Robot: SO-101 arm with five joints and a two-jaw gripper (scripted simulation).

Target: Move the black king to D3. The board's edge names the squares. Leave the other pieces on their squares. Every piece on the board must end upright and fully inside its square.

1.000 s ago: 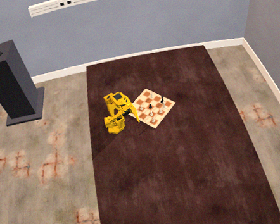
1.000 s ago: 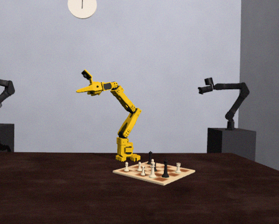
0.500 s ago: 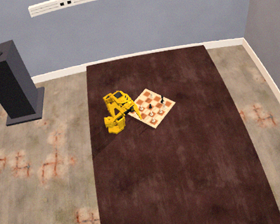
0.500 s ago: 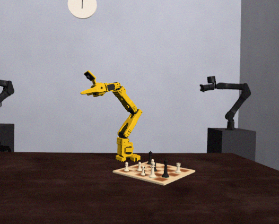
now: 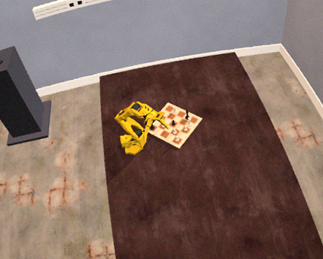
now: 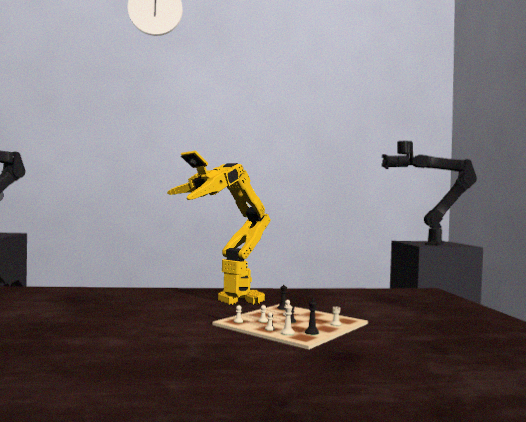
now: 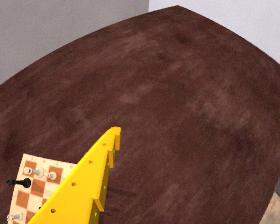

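A: Where is the black king (image 6: 312,318)?

B: It stands upright on the chessboard (image 6: 345,327), at the front right among the pieces in the exterior view. In the top view it is near the board's upper right edge.

A: And the tool (image 6: 183,191)?

B: It is high above the tabletop (image 6: 125,360), left of centre in the exterior view, well apart from the king. Its jaws are spread partly and hold nothing. The yellow arm (image 6: 247,220) stands behind the board
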